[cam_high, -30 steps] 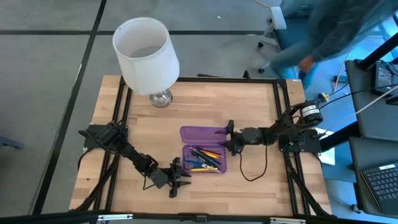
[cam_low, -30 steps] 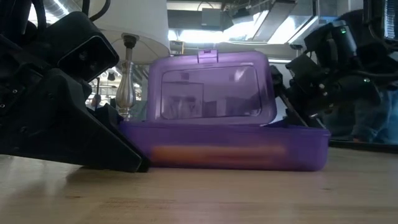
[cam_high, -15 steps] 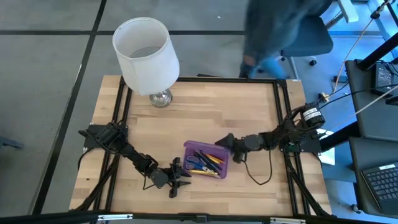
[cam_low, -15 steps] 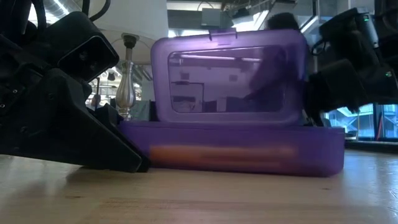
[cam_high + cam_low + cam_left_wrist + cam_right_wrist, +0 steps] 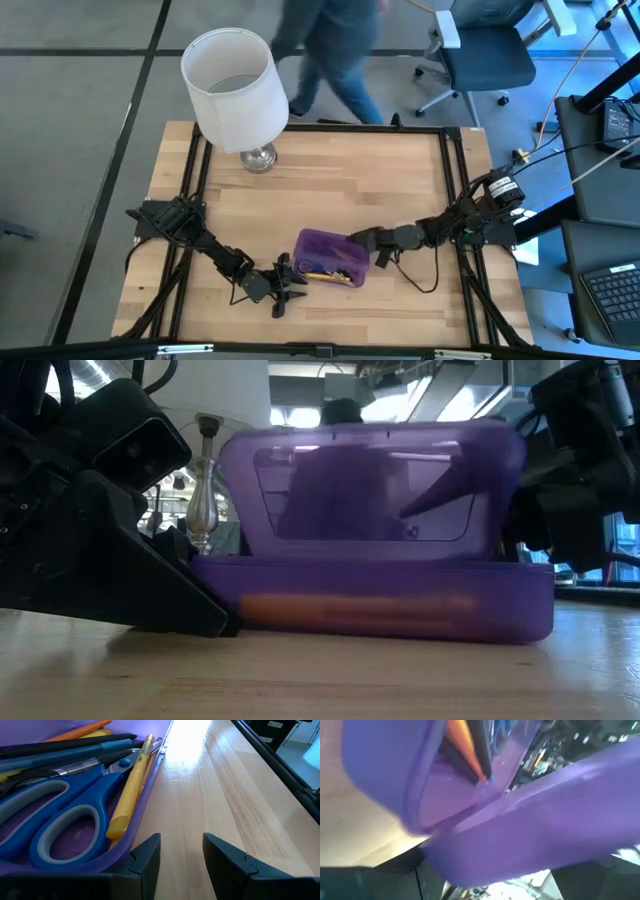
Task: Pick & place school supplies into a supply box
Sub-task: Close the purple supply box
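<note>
The purple supply box (image 5: 326,256) sits near the table's near edge. Its lid (image 5: 370,485) stands raised and tips over the base (image 5: 380,612). Blue-handled scissors (image 5: 55,820), a yellow pencil (image 5: 131,785), black pens (image 5: 65,750) and an orange pencil (image 5: 80,727) lie inside. My right gripper (image 5: 362,240) is at the lid's right end, with the lid (image 5: 545,820) filling its wrist view. My left gripper (image 5: 289,281) lies open on the table at the box's near left corner, one finger (image 5: 146,854) beside the box wall. My right gripper meets the lid at its right end (image 5: 350,243), coming level from the table's right. One finger (image 5: 450,490) shows through the lid on its far face. The lid leans toward the near edge, hinged on the base. My left gripper: I cannot tell whether its finger touches the box wall (image 5: 112,862).
A white lamp (image 5: 235,85) stands at the table's far left. A black cable (image 5: 415,282) loops on the wood right of the box. Bare wood (image 5: 350,180) lies between lamp and box. A person (image 5: 330,50) walks past beyond the far edge.
My right gripper has moved toward the near edge. The lid has swung up from lying open on the far side and now tips over the base. The base has stayed about where it was. A person has crossed behind the table from right to left.
</note>
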`<state>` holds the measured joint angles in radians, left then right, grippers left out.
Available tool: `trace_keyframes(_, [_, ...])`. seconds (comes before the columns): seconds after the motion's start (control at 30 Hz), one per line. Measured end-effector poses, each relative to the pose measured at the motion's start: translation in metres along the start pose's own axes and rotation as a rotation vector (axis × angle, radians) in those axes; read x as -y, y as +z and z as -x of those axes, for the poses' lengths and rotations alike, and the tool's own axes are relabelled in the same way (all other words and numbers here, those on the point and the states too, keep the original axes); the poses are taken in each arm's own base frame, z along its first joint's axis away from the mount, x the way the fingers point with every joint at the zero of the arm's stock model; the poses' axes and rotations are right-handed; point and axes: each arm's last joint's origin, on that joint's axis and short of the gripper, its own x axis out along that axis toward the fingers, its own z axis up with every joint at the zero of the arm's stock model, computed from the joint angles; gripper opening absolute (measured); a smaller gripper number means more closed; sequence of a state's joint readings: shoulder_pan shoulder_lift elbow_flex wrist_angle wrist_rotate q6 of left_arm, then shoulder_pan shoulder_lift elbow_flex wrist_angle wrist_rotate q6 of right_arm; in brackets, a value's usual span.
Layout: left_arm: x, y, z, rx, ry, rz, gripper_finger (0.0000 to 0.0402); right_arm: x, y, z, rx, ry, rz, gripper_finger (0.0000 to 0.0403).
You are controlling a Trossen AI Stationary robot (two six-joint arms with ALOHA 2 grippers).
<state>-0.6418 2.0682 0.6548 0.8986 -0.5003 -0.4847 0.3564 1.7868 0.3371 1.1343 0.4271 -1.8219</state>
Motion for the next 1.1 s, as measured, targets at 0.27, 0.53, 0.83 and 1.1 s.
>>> trace_keyframes(0.27, [0.0,0.0,0.0,0.0,0.0,0.0,0.0141,0.011,0.004,-0.001,-0.166,0.004,0.177,0.0297])
trace_keyframes(0.53, [0.0,0.0,0.0,0.003,-0.002,0.025,0.0141,0.053,-0.003,0.012,-0.235,-0.413,-0.613,0.0297])
trace_keyframes(0.83, [0.003,0.008,0.005,-0.032,-0.11,0.053,0.0141,0.119,0.01,0.008,-0.571,-0.512,-1.163,0.0297])
trace_keyframes(1.1, [0.004,0.03,0.031,-0.071,-0.25,0.098,0.0141,0.126,0.034,-0.02,-0.216,-0.283,-1.422,0.0297])
